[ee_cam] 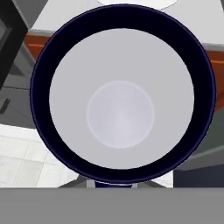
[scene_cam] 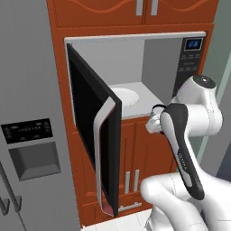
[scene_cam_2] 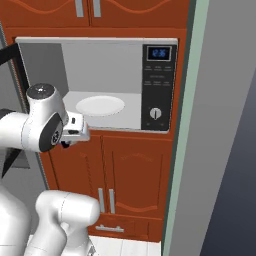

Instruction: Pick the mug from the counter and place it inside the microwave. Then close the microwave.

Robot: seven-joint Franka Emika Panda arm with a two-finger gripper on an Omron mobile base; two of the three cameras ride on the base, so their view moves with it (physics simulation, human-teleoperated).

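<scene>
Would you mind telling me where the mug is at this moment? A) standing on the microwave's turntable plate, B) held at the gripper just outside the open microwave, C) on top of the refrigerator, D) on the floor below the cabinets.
B: the hand view looks straight down into the mug, close against the hand, with the tiled floor beneath it, while the white turntable plate inside the open microwave is bare.
</scene>
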